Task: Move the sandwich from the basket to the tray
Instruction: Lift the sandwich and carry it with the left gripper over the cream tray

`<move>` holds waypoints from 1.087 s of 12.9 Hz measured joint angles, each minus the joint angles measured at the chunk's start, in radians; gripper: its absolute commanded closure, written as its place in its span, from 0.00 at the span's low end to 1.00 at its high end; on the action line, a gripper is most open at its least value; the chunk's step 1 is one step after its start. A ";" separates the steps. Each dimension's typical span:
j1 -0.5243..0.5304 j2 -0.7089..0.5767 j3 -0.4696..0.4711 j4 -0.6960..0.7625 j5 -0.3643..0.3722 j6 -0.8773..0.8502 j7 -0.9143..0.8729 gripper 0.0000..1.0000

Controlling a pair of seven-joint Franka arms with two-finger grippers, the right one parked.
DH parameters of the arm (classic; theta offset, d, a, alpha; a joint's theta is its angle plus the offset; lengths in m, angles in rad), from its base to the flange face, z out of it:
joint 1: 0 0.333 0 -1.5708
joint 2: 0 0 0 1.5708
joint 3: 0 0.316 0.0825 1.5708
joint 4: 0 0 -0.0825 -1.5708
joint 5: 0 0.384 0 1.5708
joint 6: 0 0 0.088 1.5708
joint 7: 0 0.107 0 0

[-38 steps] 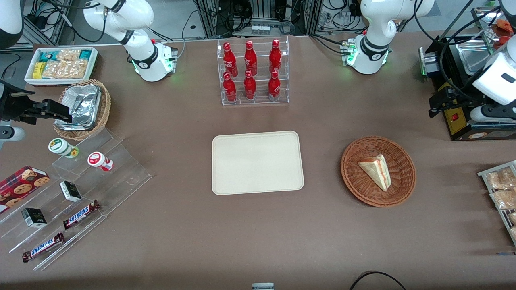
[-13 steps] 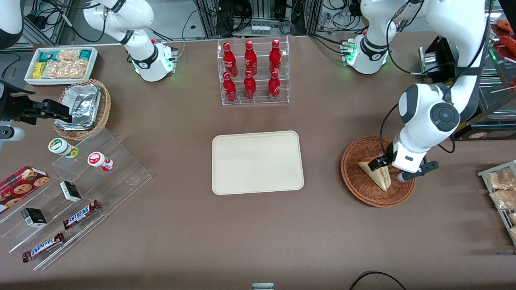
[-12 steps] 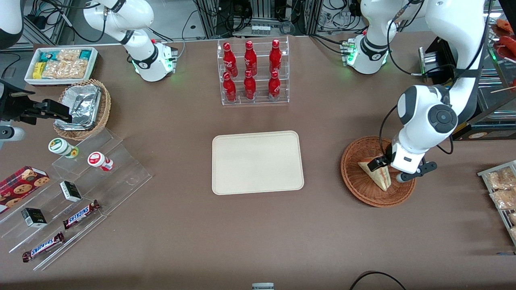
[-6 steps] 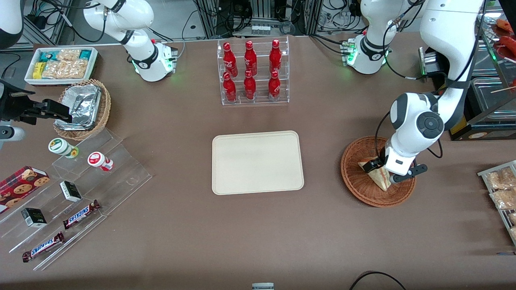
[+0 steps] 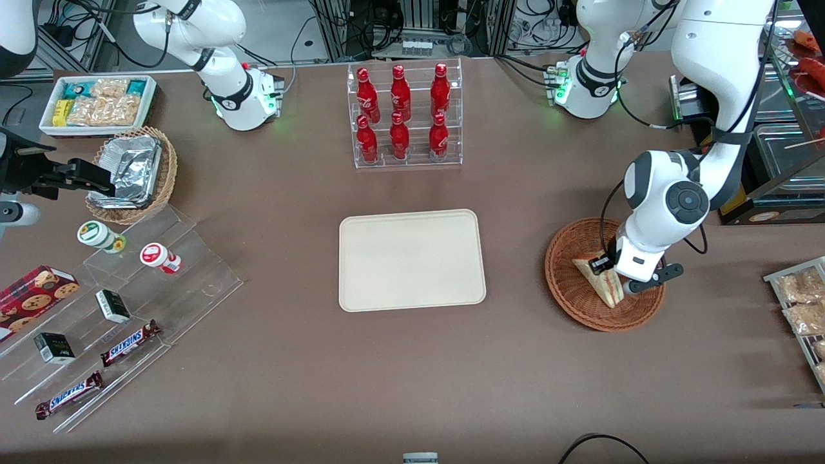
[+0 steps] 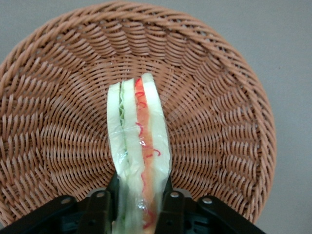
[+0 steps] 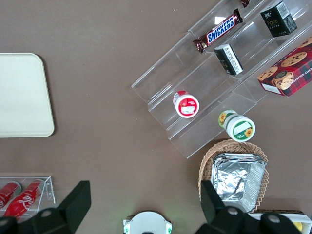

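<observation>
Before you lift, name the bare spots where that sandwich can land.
The tray is bare rim to rim. Open tabletop lies between it and the basket, where the gripper is shut on the sandwich. Crowded: the acrylic steps holding snacks, toward the parked arm's end.

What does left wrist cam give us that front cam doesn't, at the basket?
Left wrist only: the hand has a finger on each side of the clear-wrapped triangular sandwich, with green and red filling layers visible. Front but not left wrist: the flat cream rectangular tray, toward the parked arm's end. Both: the sandwich in the round reddish-brown wicker basket.
</observation>
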 measured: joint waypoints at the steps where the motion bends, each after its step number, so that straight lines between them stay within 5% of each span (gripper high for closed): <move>1: 0.000 -0.009 0.000 0.008 0.004 -0.018 0.000 1.00; 9: -0.001 -0.128 -0.117 0.326 0.060 -0.560 -0.006 1.00; 14: -0.005 -0.120 -0.289 0.435 0.060 -0.622 -0.017 1.00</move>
